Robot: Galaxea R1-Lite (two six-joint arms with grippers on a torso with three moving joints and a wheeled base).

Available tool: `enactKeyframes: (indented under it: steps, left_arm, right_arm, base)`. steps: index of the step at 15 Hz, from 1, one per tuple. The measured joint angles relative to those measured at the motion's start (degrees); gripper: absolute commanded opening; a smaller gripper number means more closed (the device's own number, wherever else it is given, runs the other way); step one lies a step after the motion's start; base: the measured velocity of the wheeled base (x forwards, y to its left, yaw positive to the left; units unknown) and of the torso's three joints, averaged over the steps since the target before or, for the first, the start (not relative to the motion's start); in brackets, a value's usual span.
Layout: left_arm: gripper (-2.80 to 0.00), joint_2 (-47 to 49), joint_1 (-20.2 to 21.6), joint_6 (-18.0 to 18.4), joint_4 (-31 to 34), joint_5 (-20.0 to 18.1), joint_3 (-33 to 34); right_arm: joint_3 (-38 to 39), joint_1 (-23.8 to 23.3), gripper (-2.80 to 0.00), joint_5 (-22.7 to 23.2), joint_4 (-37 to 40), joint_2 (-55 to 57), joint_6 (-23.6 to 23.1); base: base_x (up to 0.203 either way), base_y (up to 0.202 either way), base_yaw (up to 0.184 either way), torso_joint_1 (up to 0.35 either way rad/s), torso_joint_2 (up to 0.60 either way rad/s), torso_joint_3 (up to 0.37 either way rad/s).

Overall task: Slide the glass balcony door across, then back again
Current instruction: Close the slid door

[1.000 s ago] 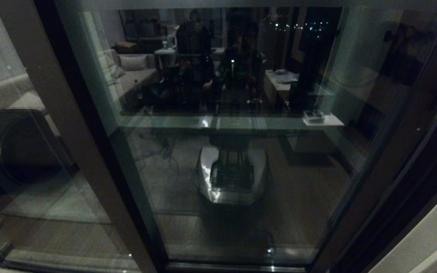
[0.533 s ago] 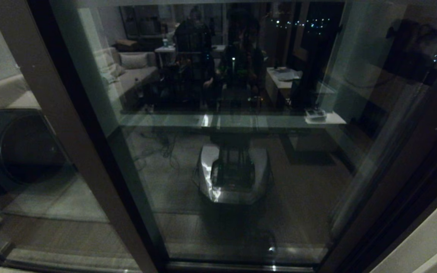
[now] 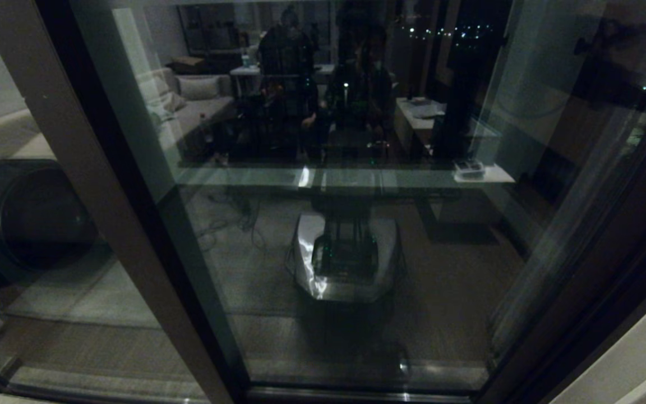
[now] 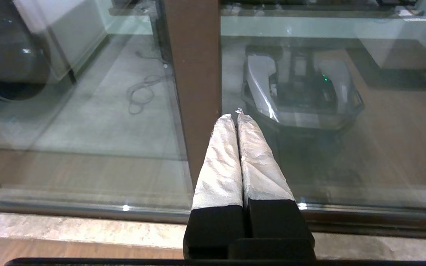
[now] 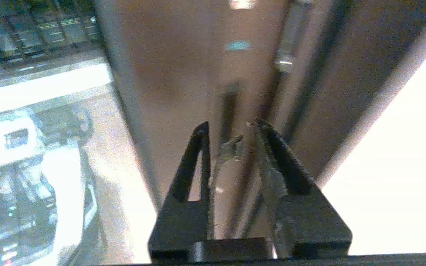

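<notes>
The glass balcony door (image 3: 356,235) fills the head view, with its handle stile (image 5: 183,74) at the right edge and a second brown upright (image 3: 104,213) at the left. The right gripper (image 5: 231,127) is at this stile, its fingers (image 5: 198,147) a little spread, and the tips stand at the lower end of the narrow black slot handle (image 5: 229,107); I cannot tell if a tip is already inside the slot. The left gripper (image 4: 234,116) is held about level, well above the floor track (image 4: 87,221), fingers (image 4: 220,159) pressed together, pointing at the brown upright (image 4: 194,74) between the panes. To slide the door well, I judge the right gripper should seat one fingertip firmly in the slot and push straight along the track, level and slow, because a slanted push could let the tip slip out of the shallow recess.
</notes>
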Motion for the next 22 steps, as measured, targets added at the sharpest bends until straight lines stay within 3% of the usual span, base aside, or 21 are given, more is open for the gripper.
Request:
enactKeyframes:
  steps: [6,22]
  left_arm:
    - [-2.8,0.0,0.0,0.0,-0.02,0.06,0.0]
    - [-2.8,0.0,0.0,0.02,-0.02,0.05,0.0]
  right_arm:
    - [0.39,0.46,-2.8,-0.06,5.13,-3.37,-0.43]
    - [-4.02,1.73,-2.8,-1.93,4.93,4.29,0.0]
  base:
    - [0.0,0.0,0.0,0.0,0.0,0.0]
    - [0.0,0.0,0.0,0.0,0.0,0.0]
